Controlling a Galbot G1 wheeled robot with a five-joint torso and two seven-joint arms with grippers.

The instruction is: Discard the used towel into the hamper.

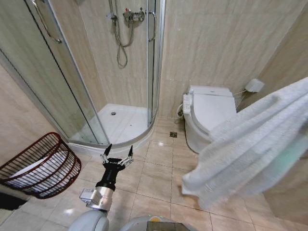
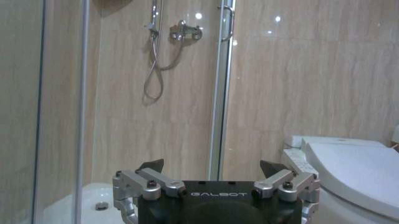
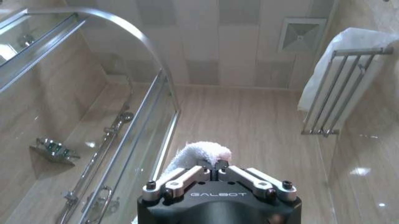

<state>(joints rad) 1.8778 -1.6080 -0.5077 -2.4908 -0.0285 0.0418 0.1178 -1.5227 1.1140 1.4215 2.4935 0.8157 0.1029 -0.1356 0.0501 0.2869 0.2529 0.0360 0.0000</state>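
Observation:
A white used towel (image 1: 250, 144) hangs in the air on the right, in front of the toilet. Its pinched corner (image 3: 199, 153) pokes out between the fingers of my right gripper (image 3: 217, 169), which is shut on it and raised toward the ceiling. The hamper (image 1: 41, 166), a dark reddish-brown wire basket with white cloth inside, stands on the floor at the far left. My left gripper (image 1: 116, 153) is open low in the middle, over the floor tiles near the shower threshold, holding nothing; its black fingertips (image 2: 151, 164) point at the shower wall.
A curved glass shower enclosure (image 1: 96, 72) fills the back left with a raised white tray (image 1: 122, 122). A white toilet (image 1: 209, 113) stands at the back right. Another white towel hangs on a wall rack (image 3: 339, 91). Beige floor tiles (image 1: 154, 178) lie between hamper and toilet.

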